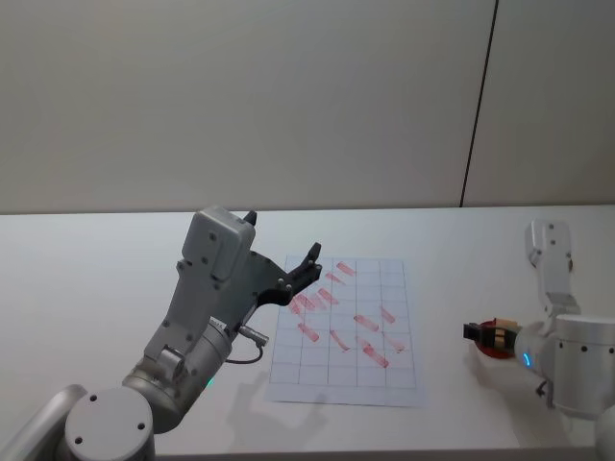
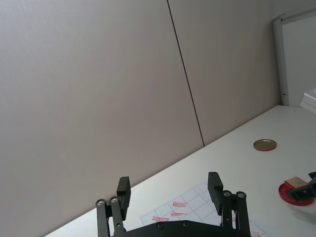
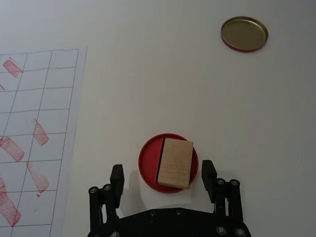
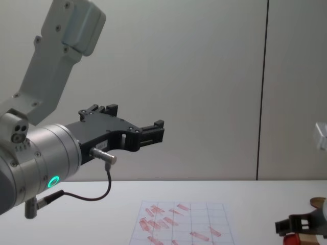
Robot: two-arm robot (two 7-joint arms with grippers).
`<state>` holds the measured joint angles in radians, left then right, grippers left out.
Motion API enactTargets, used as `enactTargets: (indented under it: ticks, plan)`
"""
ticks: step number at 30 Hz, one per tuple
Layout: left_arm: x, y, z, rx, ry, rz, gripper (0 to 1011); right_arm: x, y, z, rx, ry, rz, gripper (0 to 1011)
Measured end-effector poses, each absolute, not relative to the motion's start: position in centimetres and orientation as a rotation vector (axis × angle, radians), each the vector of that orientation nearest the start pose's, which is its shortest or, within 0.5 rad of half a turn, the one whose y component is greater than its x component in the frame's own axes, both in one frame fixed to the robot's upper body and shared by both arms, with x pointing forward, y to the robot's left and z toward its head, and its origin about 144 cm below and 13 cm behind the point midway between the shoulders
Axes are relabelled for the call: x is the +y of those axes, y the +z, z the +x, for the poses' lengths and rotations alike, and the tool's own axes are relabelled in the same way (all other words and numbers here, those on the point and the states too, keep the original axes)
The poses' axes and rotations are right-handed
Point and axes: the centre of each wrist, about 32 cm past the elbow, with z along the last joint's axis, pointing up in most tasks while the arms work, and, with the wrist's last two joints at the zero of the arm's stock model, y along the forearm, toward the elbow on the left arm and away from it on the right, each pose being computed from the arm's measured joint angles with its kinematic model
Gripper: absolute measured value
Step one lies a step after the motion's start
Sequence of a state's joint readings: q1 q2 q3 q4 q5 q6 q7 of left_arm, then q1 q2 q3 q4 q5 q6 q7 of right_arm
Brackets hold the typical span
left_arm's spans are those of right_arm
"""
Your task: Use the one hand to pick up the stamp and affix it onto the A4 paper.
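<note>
The stamp [image 3: 175, 162], a light tan wooden block, lies on the flat red round ink pad [image 3: 148, 158]. My right gripper [image 3: 163, 169] is open, one finger on each side of the pad and clear of the stamp. From the head view this gripper [image 1: 478, 332] is at the table's right, with the stamp [image 1: 502, 336] between its fingers. The A4 paper [image 1: 399, 370], gridded and carrying several slanted red marks, lies flat in the middle of the table, left of the pad. My left gripper [image 1: 288, 264] is open, empty and raised above the paper's left edge.
A brass-coloured disc [image 3: 244, 33] lies on the white table beyond the ink pad, away from the paper. The left arm [image 4: 46, 158] rises large over the table's left side. A plain wall stands behind the table.
</note>
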<state>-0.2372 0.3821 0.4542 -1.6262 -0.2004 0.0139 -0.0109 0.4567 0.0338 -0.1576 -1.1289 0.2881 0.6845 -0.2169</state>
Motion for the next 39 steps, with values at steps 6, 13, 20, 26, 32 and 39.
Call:
enactTargets:
  ticks: [6,13,20,26,32,39]
  plan:
    - [19.8,120.4,49.2,-0.268,1.124,0.061,993,-19.4,117.8,57.9,0.577,-1.514,-0.472,1001]
    - [19.8,120.4,49.2,-0.268,1.124,0.061,993,-19.4,118.8,57.4,0.541,-1.506,-0.427,1001]
    - [19.8,120.4,49.2,-0.268,1.124,0.061,993,-19.7,119.9,56.5,0.474,-1.504,-0.367,1001]
    - [19.8,120.4,49.2,-0.268,1.124,0.061,993,-20.0,120.5,55.6,0.397,-1.501,-0.314,1001]
    - [19.8,120.4,49.2,-0.268,1.124,0.061,993,-20.6,120.9,54.6,0.312,-1.497,-0.261,1001]
    - [19.8,120.4,49.2,-0.268,1.124,0.061,993,-21.2,121.2,53.6,0.226,-1.486,-0.215,1001]
